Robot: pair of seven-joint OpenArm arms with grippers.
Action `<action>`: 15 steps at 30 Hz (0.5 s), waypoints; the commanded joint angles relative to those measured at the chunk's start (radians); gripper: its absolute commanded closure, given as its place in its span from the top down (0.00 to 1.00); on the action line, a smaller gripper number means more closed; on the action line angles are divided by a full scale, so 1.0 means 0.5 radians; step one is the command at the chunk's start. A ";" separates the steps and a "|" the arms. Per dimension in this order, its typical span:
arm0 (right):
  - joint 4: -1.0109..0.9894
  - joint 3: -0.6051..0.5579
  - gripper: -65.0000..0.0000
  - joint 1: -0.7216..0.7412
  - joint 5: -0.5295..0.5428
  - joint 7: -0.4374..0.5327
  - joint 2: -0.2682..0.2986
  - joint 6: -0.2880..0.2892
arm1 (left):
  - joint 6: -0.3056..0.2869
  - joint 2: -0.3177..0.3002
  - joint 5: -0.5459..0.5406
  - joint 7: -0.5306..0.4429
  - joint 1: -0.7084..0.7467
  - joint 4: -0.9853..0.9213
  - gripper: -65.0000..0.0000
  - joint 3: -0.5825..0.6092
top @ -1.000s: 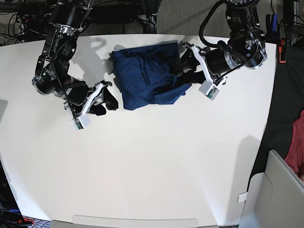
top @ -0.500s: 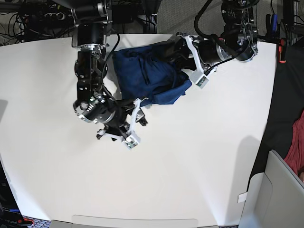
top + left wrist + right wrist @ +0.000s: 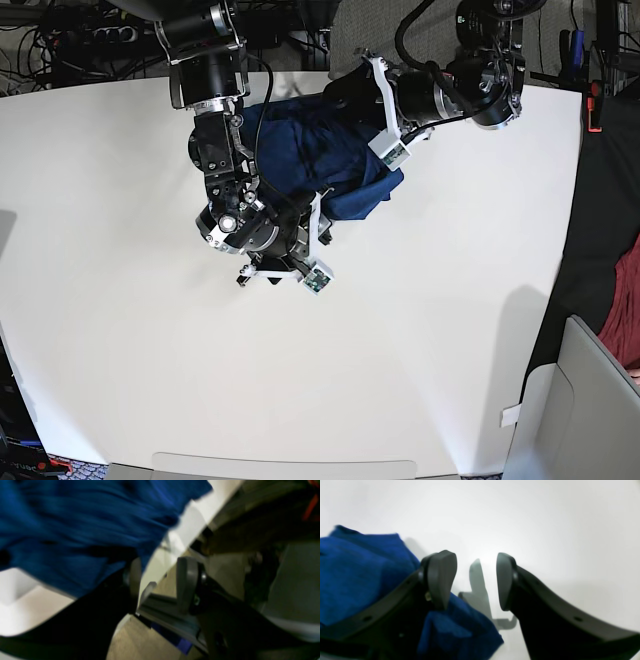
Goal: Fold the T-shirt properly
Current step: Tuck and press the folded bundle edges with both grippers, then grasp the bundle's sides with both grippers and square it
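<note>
The bunched T-shirt [image 3: 315,150] lies at the white bench's [image 3: 450,330] far edge, its cloth below the left gripper [image 3: 157,585], and beside the right gripper [image 3: 476,580], both jaws apart, empty between

1. 1 T-shirt [image 3: 315,155], bunched at the counter's far edge.
2. 1 white counter [image 3: 420,340].
3. 2 claws: left claw [image 3: 157,585], right claw [image 3: 476,580], both at the T-shirt.
4. 1 red cloth [image 3: 625,320], off the counter's side.

The dark navy T-shirt [image 3: 320,160] lies bunched and creased near the table's far edge.
</note>
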 commanded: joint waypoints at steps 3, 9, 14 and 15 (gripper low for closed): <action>-0.001 0.001 0.30 0.051 0.020 0.041 -0.015 0.003 | -0.008 -0.050 -0.040 -0.001 -0.012 -0.043 0.30 0.134; -0.035 -0.002 0.12 0.036 0.023 0.026 -0.012 0.003 | -0.008 -0.053 -0.040 -0.022 -0.101 -0.418 0.22 0.235; -0.020 -0.002 0.12 -0.035 0.023 0.023 -0.005 0.003 | -0.008 -0.099 -0.040 -0.169 -0.196 -0.568 0.21 0.226; -0.010 -0.002 0.12 -0.047 0.023 0.023 -0.005 0.003 | -0.008 -0.114 -0.040 -0.185 -0.218 -0.571 0.21 0.226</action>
